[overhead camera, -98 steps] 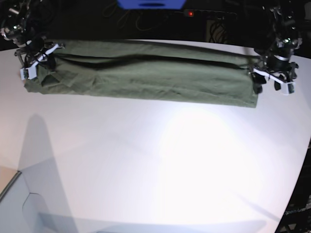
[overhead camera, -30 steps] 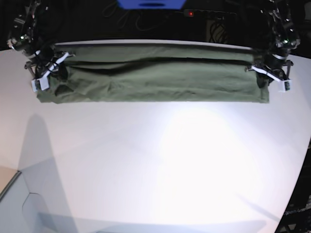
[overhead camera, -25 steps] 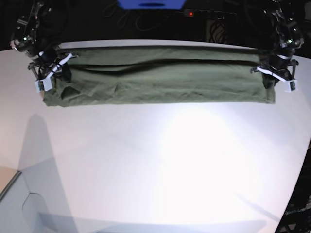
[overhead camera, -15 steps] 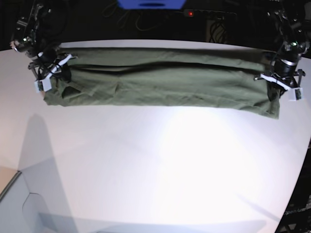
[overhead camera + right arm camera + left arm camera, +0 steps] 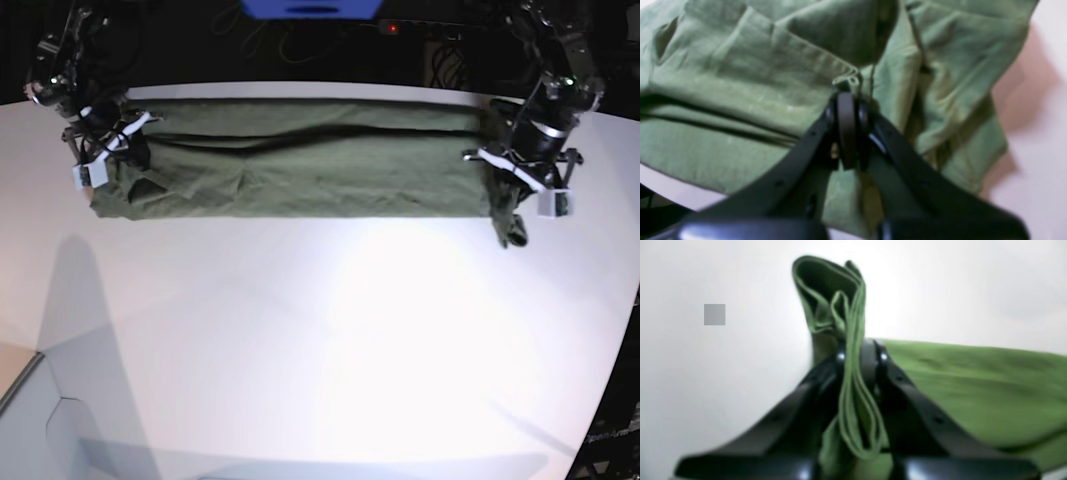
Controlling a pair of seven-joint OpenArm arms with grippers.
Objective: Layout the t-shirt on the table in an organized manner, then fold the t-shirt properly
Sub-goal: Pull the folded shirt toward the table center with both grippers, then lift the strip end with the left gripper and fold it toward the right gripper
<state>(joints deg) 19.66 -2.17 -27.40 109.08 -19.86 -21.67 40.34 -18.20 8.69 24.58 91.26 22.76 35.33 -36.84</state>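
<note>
The left gripper [image 5: 520, 178] is clenched on a bunched end of the t-shirt [image 5: 300, 170], several hemmed layers of olive-green cloth pinched between its black jaws in the left wrist view, with a folded tuft [image 5: 830, 296] standing up past them. The right gripper [image 5: 105, 150] is clamped on the opposite end, its jaws pressed together over a thin edge of fabric [image 5: 846, 80]. Between the two grippers the t-shirt lies as a long, narrow folded band along the far edge of the table [image 5: 330, 350], wrinkled, with a dark crease running lengthwise. Near the left gripper the cloth crumples and a corner hangs toward the table's near side; near the right gripper it puckers into loose folds.
</note>
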